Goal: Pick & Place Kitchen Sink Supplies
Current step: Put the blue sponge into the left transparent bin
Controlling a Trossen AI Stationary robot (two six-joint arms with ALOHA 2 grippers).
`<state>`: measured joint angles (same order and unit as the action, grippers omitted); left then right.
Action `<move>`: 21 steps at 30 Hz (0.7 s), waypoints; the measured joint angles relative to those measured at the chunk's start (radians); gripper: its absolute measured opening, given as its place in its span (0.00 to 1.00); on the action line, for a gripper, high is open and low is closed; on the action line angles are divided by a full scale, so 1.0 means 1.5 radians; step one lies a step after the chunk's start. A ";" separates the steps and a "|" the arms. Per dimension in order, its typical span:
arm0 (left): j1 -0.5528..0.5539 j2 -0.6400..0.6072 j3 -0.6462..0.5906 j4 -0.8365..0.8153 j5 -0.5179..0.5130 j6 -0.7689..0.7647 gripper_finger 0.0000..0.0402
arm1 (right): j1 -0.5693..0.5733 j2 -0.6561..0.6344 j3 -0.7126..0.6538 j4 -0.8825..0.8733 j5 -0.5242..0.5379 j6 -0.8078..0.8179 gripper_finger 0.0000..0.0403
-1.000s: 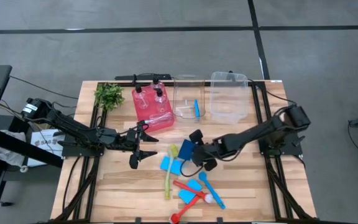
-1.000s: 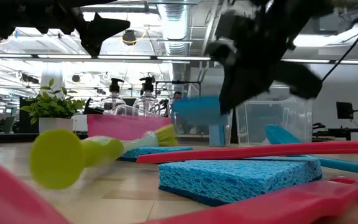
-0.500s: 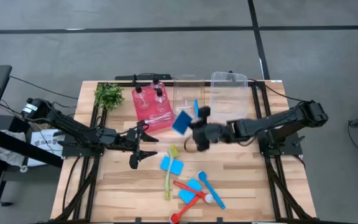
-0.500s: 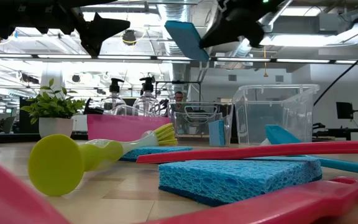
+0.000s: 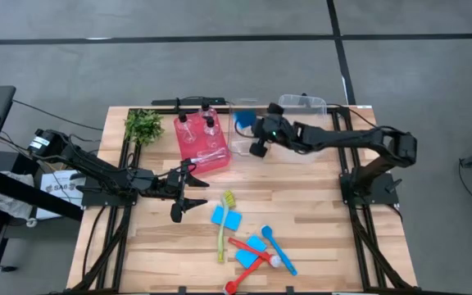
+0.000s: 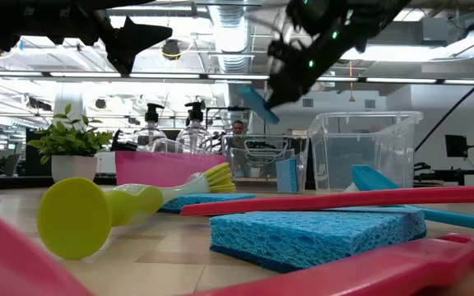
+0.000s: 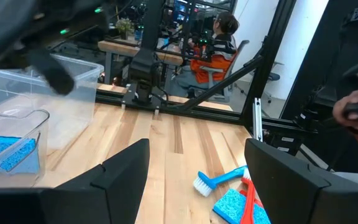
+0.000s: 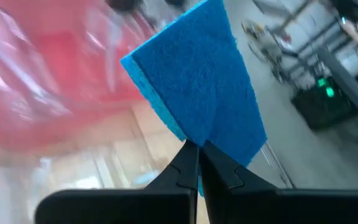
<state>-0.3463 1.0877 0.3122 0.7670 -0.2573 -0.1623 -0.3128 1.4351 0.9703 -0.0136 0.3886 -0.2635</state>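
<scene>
My right gripper (image 5: 252,128) is shut on a blue sponge (image 5: 242,121) in the air over the small clear bin (image 5: 247,148) at the table's far side. That bin holds another blue sponge (image 5: 259,142) standing on edge. The red bin (image 5: 203,152) holds three clear pump bottles (image 5: 210,123). Two more blue sponges (image 5: 226,217), a yellow-green brush (image 5: 223,228), two red brushes (image 5: 248,264) and a blue brush (image 5: 279,251) lie on the near middle of the table. My left gripper (image 5: 188,190) hovers open at the left of centre, holding nothing. My right gripper pinches the sponge between its two fingers (image 8: 188,163) at one end of the slab (image 8: 199,138). The rest of the sponge sticks out beyond the fingertips. It is lifted clear and tilted (image 6: 257,104) above the small clear bin's rim.
A larger clear bin (image 5: 301,141) stands right of the small one. A leafy plant (image 5: 143,124) sits at the far left corner. Bare wood lies at the table's near left and right. A person sits in the room beyond the table (image 7: 219,37).
My right gripper has carried the blue sponge up from the table's middle toward the far edge, to above the small clear bin, rolling as it went. It has stayed shut on the sponge.
</scene>
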 joint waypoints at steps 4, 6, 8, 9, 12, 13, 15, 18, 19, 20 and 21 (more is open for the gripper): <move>0.000 0.000 0.000 0.000 0.000 0.000 0.66 | -0.034 0.033 0.000 0.000 -0.024 0.006 0.00; 0.000 0.000 0.000 0.000 0.000 0.000 0.66 | -0.043 0.045 0.000 0.002 -0.030 0.009 0.00; 0.000 0.000 0.000 0.000 0.000 0.000 0.66 | -0.046 0.059 0.000 0.002 -0.032 0.009 0.01; 0.000 0.000 0.000 0.000 0.000 0.000 0.66 | -0.046 0.063 0.000 0.002 -0.032 0.009 0.02; 0.000 0.000 0.000 0.000 0.000 0.000 0.66 | -0.045 0.074 0.000 0.009 -0.032 0.008 0.06; 0.000 0.000 0.000 0.000 0.000 0.000 0.66 | -0.045 0.074 0.000 0.010 -0.031 0.007 0.08; 0.000 0.000 0.000 0.000 0.000 0.000 0.66 | -0.045 0.074 0.000 0.013 -0.029 0.008 0.13; 0.000 0.000 0.000 0.000 0.000 0.000 0.66 | -0.046 0.066 0.001 0.015 -0.025 0.007 0.20; 0.000 0.000 0.000 0.000 0.000 0.000 0.66 | -0.045 0.065 0.001 0.017 -0.014 0.007 0.23; 0.000 0.000 0.000 0.000 0.000 0.000 0.66 | -0.041 0.063 0.001 0.018 -0.004 0.003 0.25; 0.000 0.000 0.000 0.000 0.000 0.000 0.66 | -0.038 0.058 0.001 0.016 0.007 -0.003 0.28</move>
<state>-0.3466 1.0878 0.3122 0.7670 -0.2573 -0.1623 -0.3697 1.5219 0.9714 0.0105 0.3984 -0.2684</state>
